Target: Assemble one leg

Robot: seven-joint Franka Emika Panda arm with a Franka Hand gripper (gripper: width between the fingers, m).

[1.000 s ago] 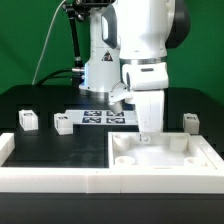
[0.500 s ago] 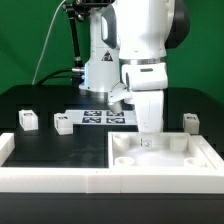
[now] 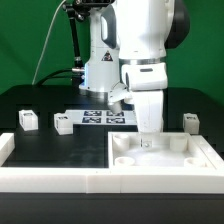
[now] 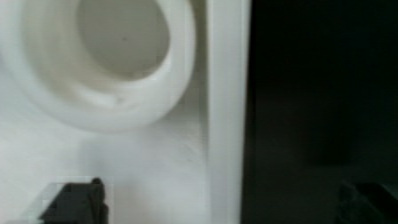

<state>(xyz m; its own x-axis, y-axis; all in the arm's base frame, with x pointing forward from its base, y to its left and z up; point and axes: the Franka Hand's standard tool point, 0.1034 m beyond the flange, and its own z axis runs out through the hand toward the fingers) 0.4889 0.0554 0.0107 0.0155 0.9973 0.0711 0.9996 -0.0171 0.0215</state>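
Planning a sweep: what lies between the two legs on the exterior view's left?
Only bare black table, seen in the exterior view, between the outer leg and the leg beside the marker board.

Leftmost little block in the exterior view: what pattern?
Black-and-white square tag on the white stubby leg; exterior view.

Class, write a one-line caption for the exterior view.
Open gripper at the white panel's far edge; three tagged legs lie beyond.

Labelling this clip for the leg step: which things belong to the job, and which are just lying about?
Job, from the exterior view's left: first leg, second leg, panel with sockets, gripper, third leg.
Lying about: marker board, white rim in front.
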